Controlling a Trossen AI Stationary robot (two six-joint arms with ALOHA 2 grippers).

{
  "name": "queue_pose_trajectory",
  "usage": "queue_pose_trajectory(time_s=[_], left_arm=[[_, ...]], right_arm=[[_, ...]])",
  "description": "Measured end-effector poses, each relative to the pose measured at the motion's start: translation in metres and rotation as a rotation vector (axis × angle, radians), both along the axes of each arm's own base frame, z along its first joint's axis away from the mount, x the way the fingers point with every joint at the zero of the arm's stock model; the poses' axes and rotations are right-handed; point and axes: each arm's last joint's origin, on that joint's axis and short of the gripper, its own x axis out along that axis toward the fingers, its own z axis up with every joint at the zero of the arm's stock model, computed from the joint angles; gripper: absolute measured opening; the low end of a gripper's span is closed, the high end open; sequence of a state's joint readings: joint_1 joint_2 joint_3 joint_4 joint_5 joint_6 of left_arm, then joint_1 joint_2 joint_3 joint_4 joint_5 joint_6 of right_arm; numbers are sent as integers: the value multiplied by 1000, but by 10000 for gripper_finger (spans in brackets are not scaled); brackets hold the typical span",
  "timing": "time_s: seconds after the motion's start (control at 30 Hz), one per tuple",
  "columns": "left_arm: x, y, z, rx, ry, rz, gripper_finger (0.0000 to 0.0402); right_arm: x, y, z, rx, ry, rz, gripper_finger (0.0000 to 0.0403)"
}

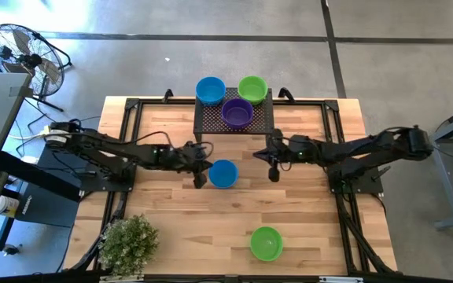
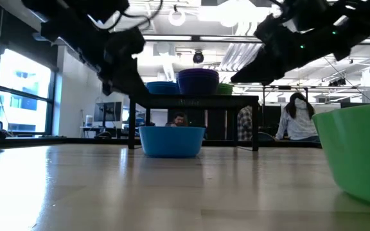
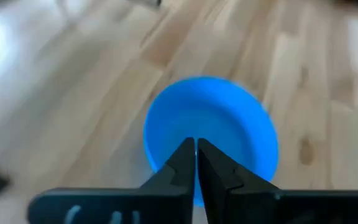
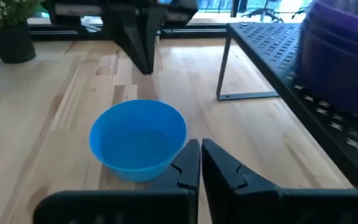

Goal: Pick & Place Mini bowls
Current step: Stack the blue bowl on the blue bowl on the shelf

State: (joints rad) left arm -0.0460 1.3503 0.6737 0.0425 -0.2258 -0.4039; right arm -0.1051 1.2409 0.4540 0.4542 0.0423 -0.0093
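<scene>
Two hands together, flanking blue bowl mid-surface

Left hand [image 1: 200, 176] fingers pressed together, holding nothing, just beside blue bowl [image 1: 223, 174] on its left-edge side. Right hand [image 1: 274, 170] likewise pinched together and empty, near same bowl on opposite side, not touching. Bowl upright on wooden surface [image 1: 305, 228], just in front of black rack [image 1: 234, 123] at far edge. On rack: blue [image 1: 210, 90], green [image 1: 252, 89], purple [image 1: 237, 113] bowls. Lone green bowl [image 1: 267, 243] near front edge.

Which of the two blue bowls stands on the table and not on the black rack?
The blue bowl between the two grippers, on bare wood. The other blue bowl sits up on the rack beside green and purple ones.
</scene>
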Motion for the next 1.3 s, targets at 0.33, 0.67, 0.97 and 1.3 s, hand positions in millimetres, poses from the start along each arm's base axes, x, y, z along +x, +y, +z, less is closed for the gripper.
queue_pose_trajectory(time_s=[0.33,0.67,0.97,1.3], left_arm=[[15,0,-13,-157,110,167,122],[21,18,-33,-249,197,328,147],[26,20,-40,-295,209,282,136],[26,20,-40,-253,225,224,8]], right_arm=[[-16,2,-3,-30,-30,1,2],[-16,2,-3,-40,-29,5,1],[-16,2,-3,-40,-27,5,2],[-16,2,-3,-46,-26,7,2]])
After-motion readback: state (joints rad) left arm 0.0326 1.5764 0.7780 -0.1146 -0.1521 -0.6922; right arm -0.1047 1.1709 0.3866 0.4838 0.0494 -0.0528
